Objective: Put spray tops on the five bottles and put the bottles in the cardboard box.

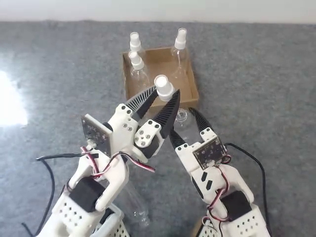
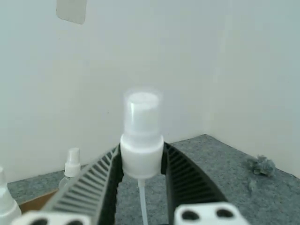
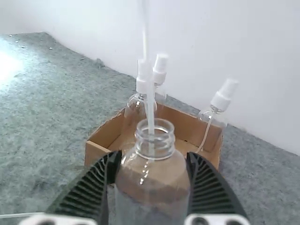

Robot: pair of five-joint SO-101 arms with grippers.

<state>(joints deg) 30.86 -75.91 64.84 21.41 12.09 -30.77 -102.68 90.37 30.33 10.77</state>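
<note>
Surface: grey felt-like carpet (image 1: 256, 74) running to a plain white wall (image 2: 211, 56) at 12 o'clock. A lint clump (image 2: 260, 165) lies on the carpet near the wall.

Cardboard box (image 1: 191, 86) sits at 12 o'clock from both arms. Three capped bottles (image 1: 137, 63) stand upright inside it.

Left gripper (image 1: 164, 94) is clamped on a spray top (image 2: 142, 136), whose dip tube (image 3: 147, 70) hangs straight down.

Right gripper (image 3: 152, 164) is clamped around an open bottle (image 3: 152, 154), upright, just at 6 o'clock of the box. The tube tip sits inside the bottle neck, with the top above it, unseated.

A further clear bottle (image 1: 134, 197) lies on the carpet at 6 o'clock, beside the white perforated left arm.
</note>
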